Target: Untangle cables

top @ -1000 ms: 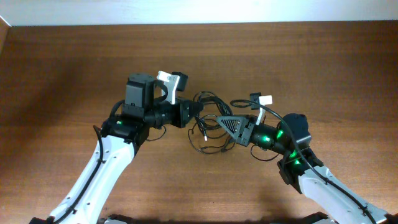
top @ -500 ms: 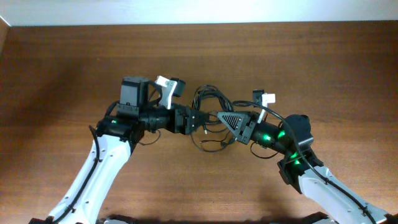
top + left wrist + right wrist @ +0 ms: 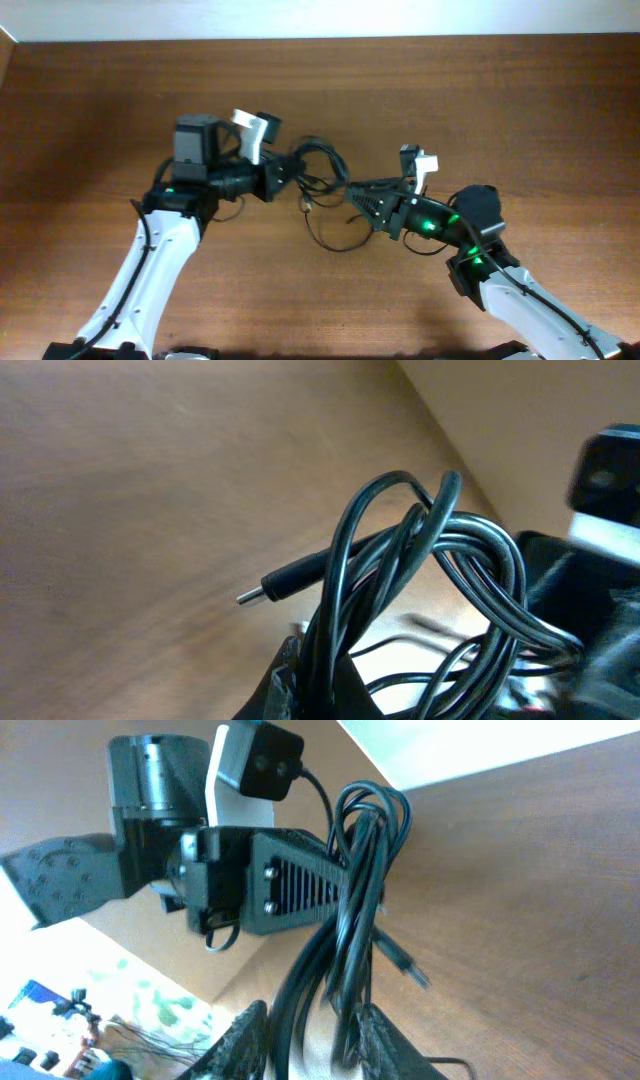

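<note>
Cables [image 3: 355, 900] in an indistinct, overlapping tangle

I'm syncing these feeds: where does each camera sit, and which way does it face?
Overhead: above the brown wooden table, looking straight down; left gripper and right gripper meet at the thin black cables.
Left wrist: on the left arm, looking past its gripper at the cables.
Right wrist: on the right arm, its gripper at bottom, facing the left gripper.
Shared: every view shows the cables.
</note>
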Robot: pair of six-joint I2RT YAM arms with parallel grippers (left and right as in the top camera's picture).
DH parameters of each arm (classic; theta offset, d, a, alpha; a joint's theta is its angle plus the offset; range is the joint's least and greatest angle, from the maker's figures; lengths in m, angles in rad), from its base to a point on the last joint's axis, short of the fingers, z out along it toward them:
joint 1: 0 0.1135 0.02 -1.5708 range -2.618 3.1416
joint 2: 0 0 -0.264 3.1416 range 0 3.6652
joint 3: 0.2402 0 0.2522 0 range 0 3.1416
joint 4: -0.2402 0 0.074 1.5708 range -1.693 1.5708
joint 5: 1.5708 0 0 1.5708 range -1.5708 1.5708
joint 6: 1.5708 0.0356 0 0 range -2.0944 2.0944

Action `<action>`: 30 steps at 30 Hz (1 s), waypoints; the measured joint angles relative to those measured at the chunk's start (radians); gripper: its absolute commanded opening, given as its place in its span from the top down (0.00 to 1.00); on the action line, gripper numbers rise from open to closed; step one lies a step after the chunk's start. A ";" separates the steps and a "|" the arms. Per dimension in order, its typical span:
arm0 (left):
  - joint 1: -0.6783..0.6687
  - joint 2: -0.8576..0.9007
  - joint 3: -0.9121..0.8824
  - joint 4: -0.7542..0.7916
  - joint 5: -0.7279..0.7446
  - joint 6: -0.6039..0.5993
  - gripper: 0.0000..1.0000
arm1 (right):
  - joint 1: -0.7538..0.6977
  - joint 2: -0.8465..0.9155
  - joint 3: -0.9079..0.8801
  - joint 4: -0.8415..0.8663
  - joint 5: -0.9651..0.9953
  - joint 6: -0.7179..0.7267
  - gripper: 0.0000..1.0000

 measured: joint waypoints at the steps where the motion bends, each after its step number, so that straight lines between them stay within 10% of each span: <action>1: 0.028 0.000 0.000 0.003 -0.017 0.038 1.00 | -0.023 -0.006 0.000 -0.001 -0.019 -0.022 0.67; 13: -0.187 0.013 -0.002 -0.108 -0.188 0.208 1.00 | 0.122 -0.023 0.137 -0.518 0.251 -0.387 0.68; 30: -0.194 0.013 -0.002 -0.201 -0.163 0.208 1.00 | 0.154 -0.083 0.223 -0.757 0.414 -0.477 0.55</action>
